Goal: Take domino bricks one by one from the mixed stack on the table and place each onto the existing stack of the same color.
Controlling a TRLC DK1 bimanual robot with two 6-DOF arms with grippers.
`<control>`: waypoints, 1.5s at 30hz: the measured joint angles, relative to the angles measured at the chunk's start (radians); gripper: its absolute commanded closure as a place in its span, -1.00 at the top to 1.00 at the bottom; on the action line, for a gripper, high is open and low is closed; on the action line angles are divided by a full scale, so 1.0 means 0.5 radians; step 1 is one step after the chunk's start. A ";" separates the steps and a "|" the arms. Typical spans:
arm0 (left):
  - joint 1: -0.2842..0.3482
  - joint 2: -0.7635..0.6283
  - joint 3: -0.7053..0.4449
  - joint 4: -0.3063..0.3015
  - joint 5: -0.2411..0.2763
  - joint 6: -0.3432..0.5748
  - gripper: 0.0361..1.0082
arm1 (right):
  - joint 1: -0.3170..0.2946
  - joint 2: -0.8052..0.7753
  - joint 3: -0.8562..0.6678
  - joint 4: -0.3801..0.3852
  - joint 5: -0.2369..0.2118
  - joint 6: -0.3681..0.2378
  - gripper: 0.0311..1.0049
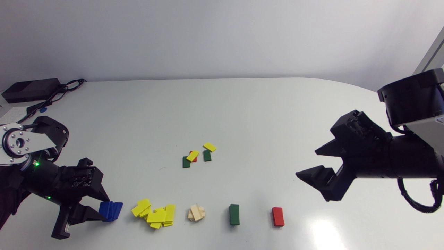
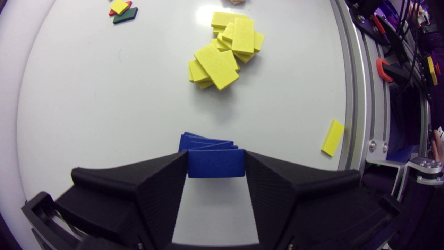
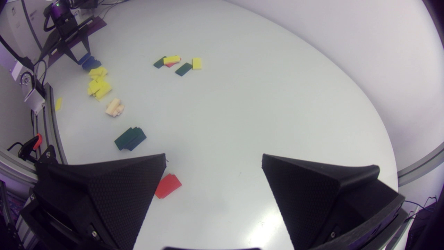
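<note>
Holding a blue brick (image 2: pixel 215 168) tight between both fingers (image 2: pixel 163 187), my left gripper (image 2: pixel 215 162) sits over the blue stack (image 2: pixel 203 141) at seven o'clock. I should let go slowly. My right gripper (image 1: pixel 307 163) hangs wide open.

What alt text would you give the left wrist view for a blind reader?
A black gripper holds a blue brick between its two fingers, at a small blue stack on a white table. Ahead lies a loose yellow pile.
</note>
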 measured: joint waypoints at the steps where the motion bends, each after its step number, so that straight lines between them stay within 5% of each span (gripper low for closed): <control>1: 0.000 0.009 0.004 0.000 0.000 0.001 -0.92 | 0.000 0.002 0.000 -0.001 -0.001 -0.001 0.93; 29: -0.019 0.132 0.075 0.021 0.002 0.007 -0.83 | -0.028 0.029 0.000 0.037 -0.007 -0.015 0.93; 36: -0.020 0.150 0.074 0.052 0.008 0.007 -0.46 | -0.028 0.031 0.000 0.040 -0.007 -0.015 0.93; 45: -0.021 0.151 0.074 0.055 0.008 0.008 -0.41 | -0.028 0.031 0.000 0.044 -0.007 -0.015 0.93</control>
